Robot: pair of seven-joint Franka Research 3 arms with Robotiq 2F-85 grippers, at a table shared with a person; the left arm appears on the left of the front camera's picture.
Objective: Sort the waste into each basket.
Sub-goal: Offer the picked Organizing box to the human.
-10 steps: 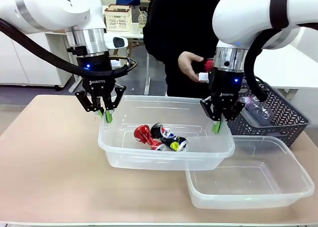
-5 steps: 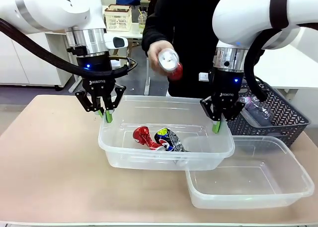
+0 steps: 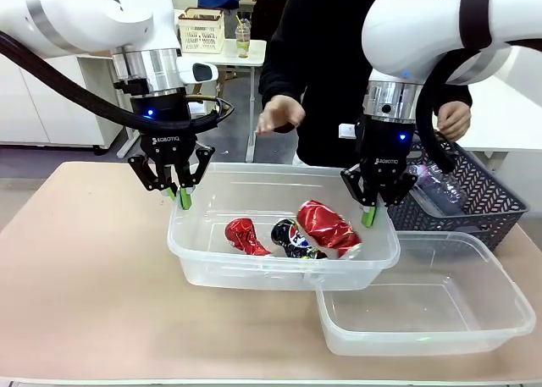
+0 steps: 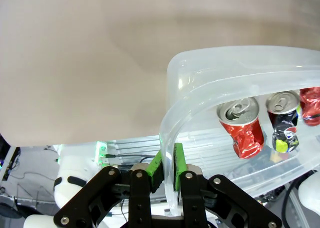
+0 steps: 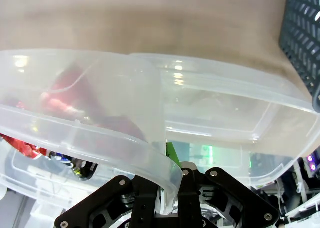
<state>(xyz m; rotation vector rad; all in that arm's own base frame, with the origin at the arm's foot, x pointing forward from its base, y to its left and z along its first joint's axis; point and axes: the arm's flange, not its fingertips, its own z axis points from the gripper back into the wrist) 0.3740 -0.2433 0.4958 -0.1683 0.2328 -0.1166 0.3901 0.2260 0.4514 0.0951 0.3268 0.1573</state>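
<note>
Landing in the tub (image 3: 196, 253) right now is a big red can (image 3: 326, 227) that half a second ago was in the person's hand (image 3: 282, 113), so that makes three cans in there: the crushed red one (image 3: 244, 234) at 9 o'clock, the dark one (image 3: 294, 237) in the middle, the new one at 3 o'clock. The hand has pulled back empty.

Both arms haven't budged. The left gripper (image 4: 167, 164) has its fingers pinched on the tub's rim at the 9 o'clock end, and the right gripper (image 3: 370, 212) is clamped on the rim at 3 o'clock.

Looks like cans go here, and the second tub (image 3: 500, 319) at 5 o'clock on the bench (image 3: 85, 285) is empty. Bottles show in the dark basket (image 3: 491, 202), so sorting's not done, I reckon.
</note>
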